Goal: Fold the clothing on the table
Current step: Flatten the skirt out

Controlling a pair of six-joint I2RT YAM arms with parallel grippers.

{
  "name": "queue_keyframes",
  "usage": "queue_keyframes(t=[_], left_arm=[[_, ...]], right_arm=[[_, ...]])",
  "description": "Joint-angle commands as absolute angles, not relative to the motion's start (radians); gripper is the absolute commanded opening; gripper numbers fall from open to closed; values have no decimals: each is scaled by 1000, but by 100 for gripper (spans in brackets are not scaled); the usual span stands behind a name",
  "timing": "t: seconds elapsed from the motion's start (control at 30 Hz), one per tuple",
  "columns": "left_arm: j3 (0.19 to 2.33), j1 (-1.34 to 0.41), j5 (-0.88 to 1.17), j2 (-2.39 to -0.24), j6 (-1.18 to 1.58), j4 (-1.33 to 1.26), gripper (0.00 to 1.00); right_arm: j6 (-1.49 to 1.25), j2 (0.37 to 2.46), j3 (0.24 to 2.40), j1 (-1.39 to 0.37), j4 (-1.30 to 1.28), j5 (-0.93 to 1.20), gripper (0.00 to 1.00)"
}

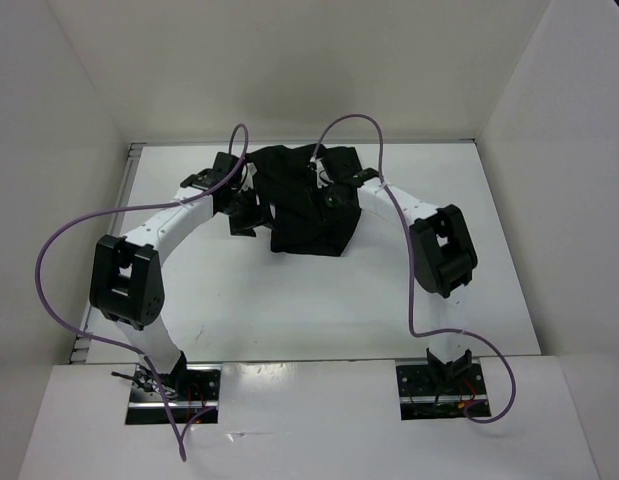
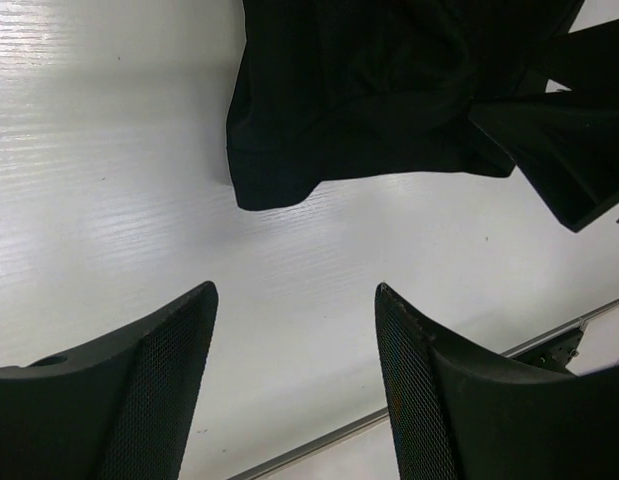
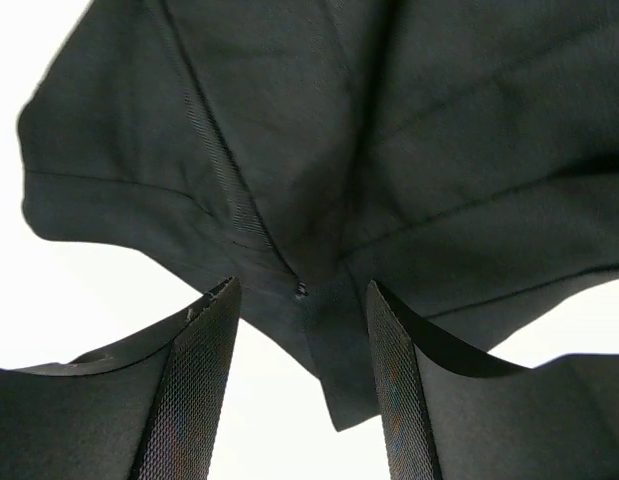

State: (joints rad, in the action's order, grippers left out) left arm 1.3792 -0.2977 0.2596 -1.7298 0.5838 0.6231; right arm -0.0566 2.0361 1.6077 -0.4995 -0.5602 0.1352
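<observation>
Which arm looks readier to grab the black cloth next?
Probably the right: the right gripper is open with a flap of the clothing between its fingers, while the left gripper is open over bare table.

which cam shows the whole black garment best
The top external view: the clothing lies nearly whole on the table. The left wrist view catches one corner; the right wrist view a broad part, close up.

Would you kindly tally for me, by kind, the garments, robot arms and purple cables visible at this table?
Black clothing: 1
Robot arms: 2, the left arm and the right arm
Purple cables: 2, the left cable and the right cable
Total: 5
</observation>
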Motion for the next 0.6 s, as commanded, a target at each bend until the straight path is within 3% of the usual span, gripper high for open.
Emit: queue_keyframes(t=[0.0,0.37,0.47,0.5,0.57], left_arm=[[1365,-299,259,-1695,597,612,71],[1365,-270,268,-1695,569,621,71],[1365,-261,288,-1695,558,621,71],[1365,-261,288,-1695,558,621,71],[1365,-261,288,-1695,558,621,71]], right_arm=[[-15,2054,1660,-535,-537,133,59],[14,2151,1718,-545,-488,106,59],[35,2172,1727,-554,-465,78,49],[35,2172,1745,-554,-465,58,34],[35,2181,1772,-563,-494,48,15]])
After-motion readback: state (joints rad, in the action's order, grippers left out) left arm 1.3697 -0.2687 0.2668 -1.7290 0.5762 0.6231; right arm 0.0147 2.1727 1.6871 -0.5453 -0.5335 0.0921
